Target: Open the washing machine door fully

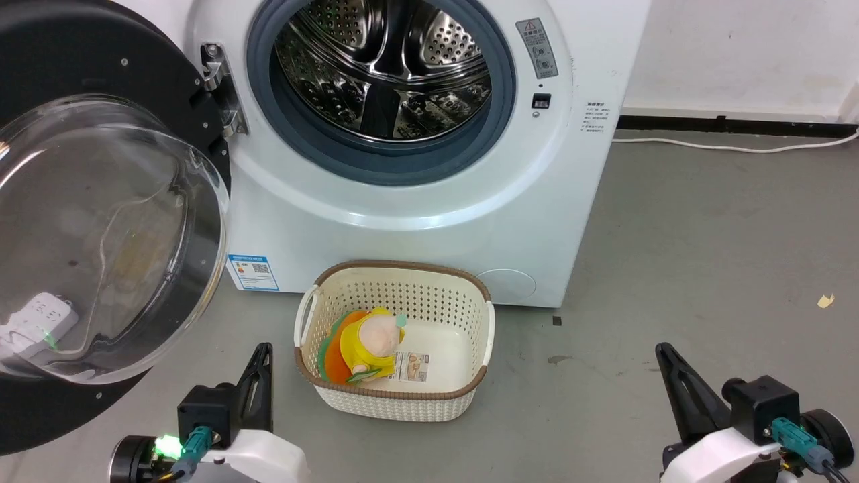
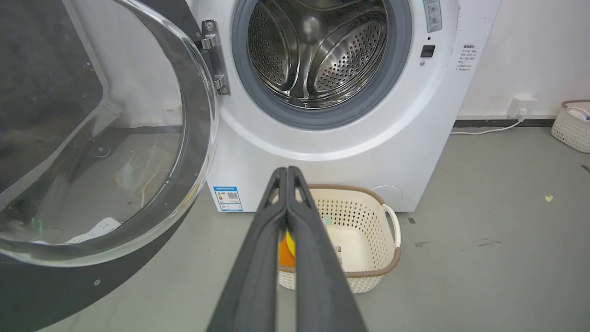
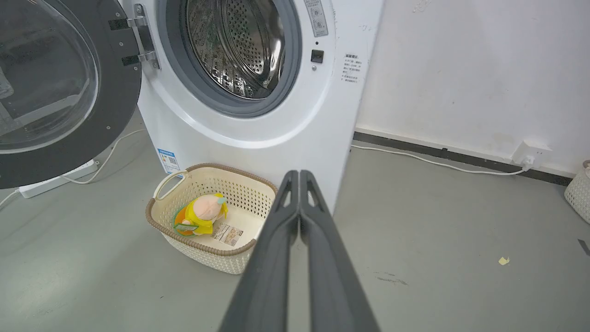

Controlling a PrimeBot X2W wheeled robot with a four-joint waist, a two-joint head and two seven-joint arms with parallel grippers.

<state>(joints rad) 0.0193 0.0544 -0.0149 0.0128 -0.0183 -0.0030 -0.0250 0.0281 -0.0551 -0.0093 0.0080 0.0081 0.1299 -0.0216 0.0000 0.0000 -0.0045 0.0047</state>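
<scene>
The white washing machine (image 1: 429,201) stands ahead with its steel drum (image 1: 382,60) exposed. Its door (image 1: 87,235), a black disc with a clear domed glass bowl, is swung wide out to the left on its metal hinge (image 1: 218,87); the door (image 2: 92,138) and its hinge (image 3: 140,37) also show in the wrist views. My left gripper (image 1: 262,352) is low at the left, below the door's lower edge, shut with nothing held; its fingers (image 2: 286,193) press together. My right gripper (image 1: 664,352) is low at the right, away from the machine, shut and empty, fingers (image 3: 299,193) closed.
A cream perforated basket (image 1: 396,396) holding a yellow plush toy (image 1: 366,345) sits on the grey floor before the machine. A white power strip (image 3: 55,180) and cable lie under the door. A white cable (image 1: 738,144) runs along the wall. Another basket (image 2: 571,122) stands at the far right.
</scene>
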